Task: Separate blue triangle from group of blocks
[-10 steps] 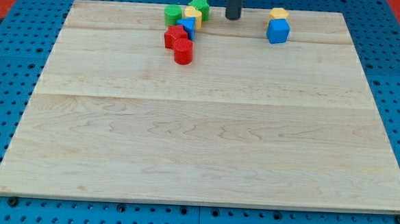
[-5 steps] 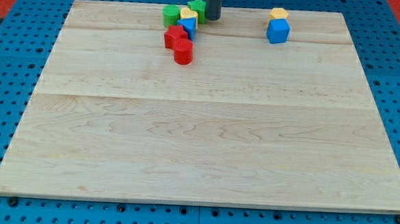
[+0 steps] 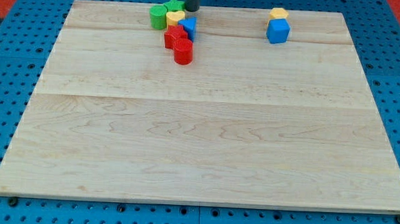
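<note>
Judging from the layout, the separation has hardly begun: the blue triangle sits packed in the cluster near the view's top edge of the board, touching the yellow block on its upper left and the red block below it. A second red block, seemingly a cylinder, sits at the cluster's lower end, while a green cylinder and a green star close it off on the left and top. The rod carries no jaws to open or close; its tip rests at the cluster's top right corner, just above the blue triangle and right beside the yellow block and green star. It is evidently pushing the yellow block and green star to the left. Well apart on the view's right stand a blue cube and a yellow block behind it, outside the group. What remains, then, is the whole job: pushing the triangle out, probably rightward or downward into open board, without dragging its neighbours along.
</note>
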Motion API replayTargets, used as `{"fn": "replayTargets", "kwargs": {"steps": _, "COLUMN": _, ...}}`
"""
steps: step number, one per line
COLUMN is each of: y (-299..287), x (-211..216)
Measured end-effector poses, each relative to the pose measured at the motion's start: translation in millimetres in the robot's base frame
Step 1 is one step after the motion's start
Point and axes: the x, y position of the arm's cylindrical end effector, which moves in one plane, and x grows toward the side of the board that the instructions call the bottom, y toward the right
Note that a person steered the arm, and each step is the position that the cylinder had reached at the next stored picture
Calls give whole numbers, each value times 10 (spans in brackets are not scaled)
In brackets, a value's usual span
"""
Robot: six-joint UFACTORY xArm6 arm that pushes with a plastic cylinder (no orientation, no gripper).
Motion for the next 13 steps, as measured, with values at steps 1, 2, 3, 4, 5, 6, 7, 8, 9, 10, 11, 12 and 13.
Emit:
{"fn": "replayTargets", "kwargs": {"steps": 1, "y": -215, "x": 167}}
{"fn": "replayTargets", "kwargs": {"steps": 2, "y": -266, "x": 323}}
{"fn": "replayTargets", "kwargs": {"steps": 3, "y": -223, "x": 337}}
{"fn": "replayTargets", "kwargs": {"steps": 4, "y": 30, "x": 339}}
{"fn": "replayTargets", "kwargs": {"steps": 5, "y": 92, "x": 339}}
{"fn": "replayTargets", "kwargs": {"steps": 6, "y": 296, "x": 352}}
{"fn": "replayTargets", "kwargs": {"steps": 7, "y": 368, "x": 690}}
{"fn": "replayTargets", "kwargs": {"steps": 8, "y": 314, "x": 1090}}
{"fn": "replayTargets", "kwargs": {"steps": 9, "y": 313, "x": 1319}}
{"fn": "replayTargets", "kwargs": {"steps": 10, "y": 299, "x": 1307}}
{"fn": "replayTargets", "kwargs": {"steps": 11, "y": 289, "x": 1246}}
{"fn": "replayTargets", "kwargs": {"steps": 12, "y": 168, "x": 1257}}
{"fn": "replayTargets", "kwargs": {"steps": 13, "y": 200, "x": 1501}}
